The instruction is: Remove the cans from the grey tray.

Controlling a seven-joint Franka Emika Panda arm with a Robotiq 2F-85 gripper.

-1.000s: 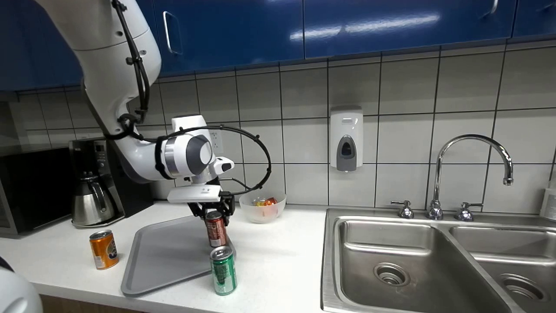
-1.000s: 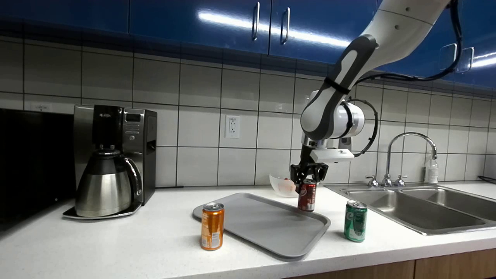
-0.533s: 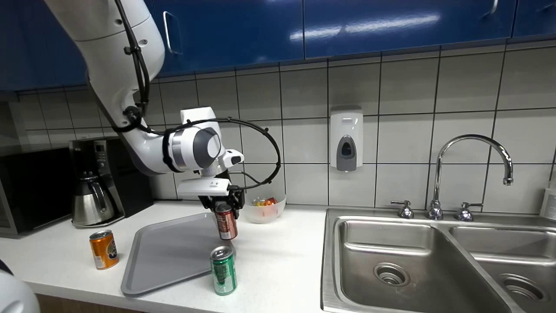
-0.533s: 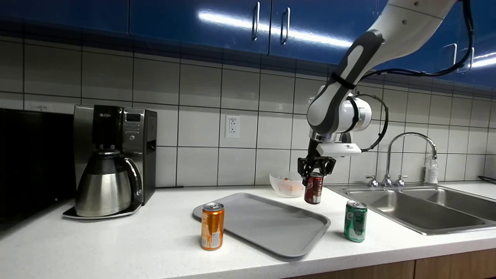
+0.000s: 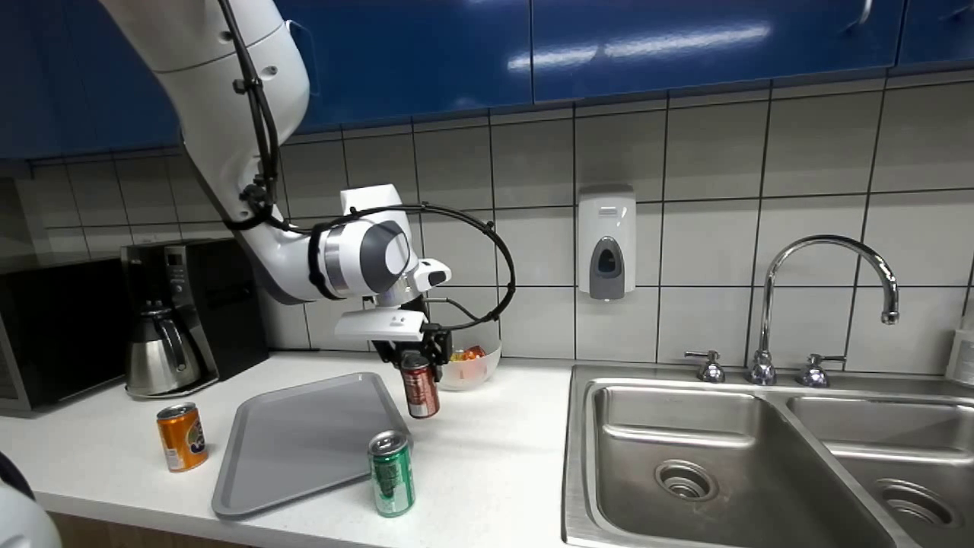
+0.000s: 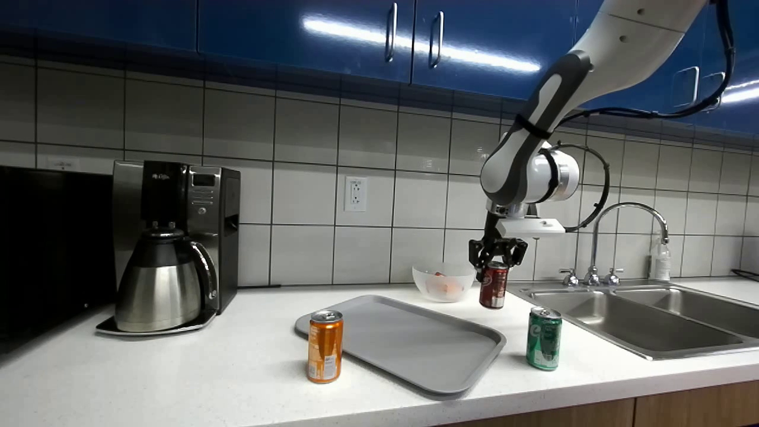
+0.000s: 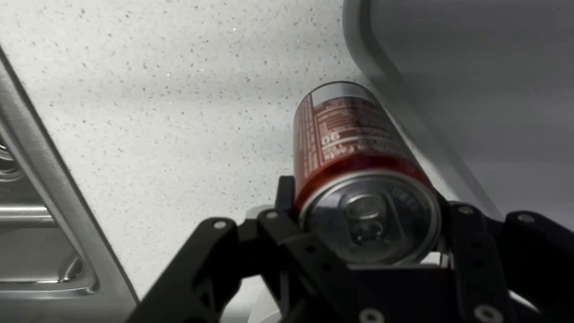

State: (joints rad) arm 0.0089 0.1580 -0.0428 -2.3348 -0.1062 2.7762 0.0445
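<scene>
Red can (image 7: 352, 130) is what we've got clamped in the gripper (image 7: 365, 205), fingers (image 7: 285, 195) snug on both sides up by its top, and it's hanging over the counter (image 6: 178, 373) just past the edge of the tray (image 6: 415, 341), on the side toward the sink (image 5: 580, 457). Past that we see the bowl (image 6: 424, 283) near it, back by the wall (image 6: 302, 255), and the tray lying flat on the counter. As for the other two, we've got the green can (image 6: 544, 341) standing on the counter near the tray at its sink side, and the orange can (image 6: 325, 350) upright too, over on the coffee maker (image 6: 204, 237) side.
</scene>
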